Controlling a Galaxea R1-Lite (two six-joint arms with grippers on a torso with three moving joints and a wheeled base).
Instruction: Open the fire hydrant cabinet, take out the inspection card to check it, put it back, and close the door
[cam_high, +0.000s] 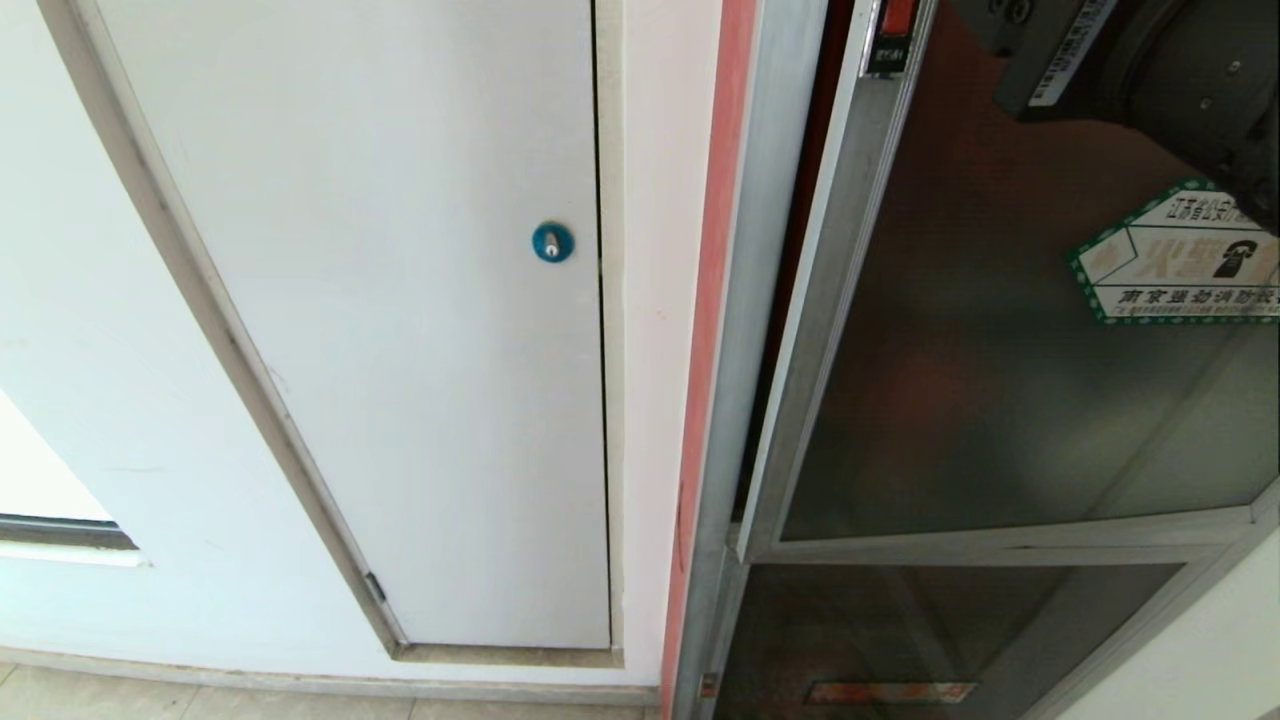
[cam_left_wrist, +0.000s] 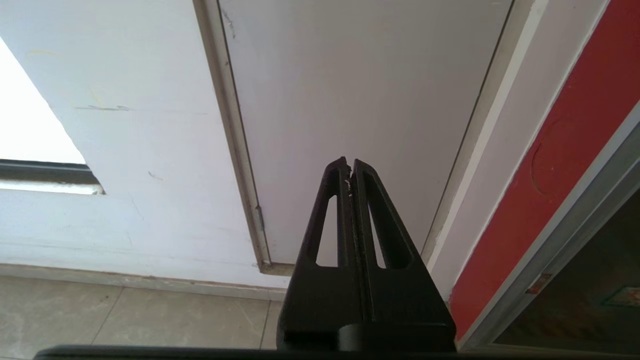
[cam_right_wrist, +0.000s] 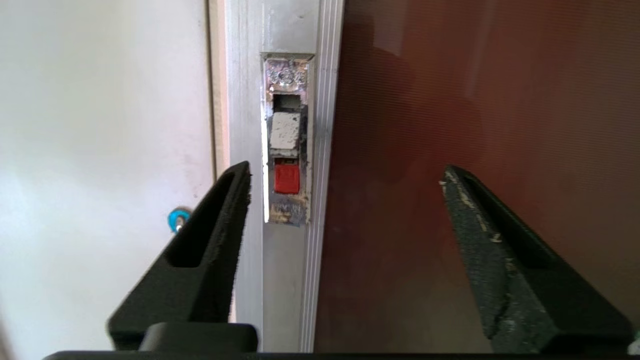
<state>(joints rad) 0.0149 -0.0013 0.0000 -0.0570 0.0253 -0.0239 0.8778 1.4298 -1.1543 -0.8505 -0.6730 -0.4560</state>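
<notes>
The fire hydrant cabinet's silver frame (cam_high: 722, 330) runs up the wall beside a red strip. Its door (cam_high: 1000, 380), dark tinted glass in a silver frame, carries the green-edged sticker (cam_high: 1180, 255). A narrow dark gap shows between the door's latch-side edge and the frame. My right gripper (cam_right_wrist: 346, 171) is open just in front of the door. One finger is beside the latch with the red button (cam_right_wrist: 287, 178) and the other is over the glass, with nothing between them. The right arm (cam_high: 1180, 80) shows at the head view's top right. The left gripper (cam_left_wrist: 348, 162) hangs parked and shut. The inspection card is out of view.
A white panel with a blue round lock (cam_high: 552, 242) fills the wall left of the cabinet. A smaller lower glass panel (cam_high: 900, 640) sits under the door. Beige floor tiles (cam_left_wrist: 125, 315) meet the wall, and a window sill (cam_high: 60, 535) is at the far left.
</notes>
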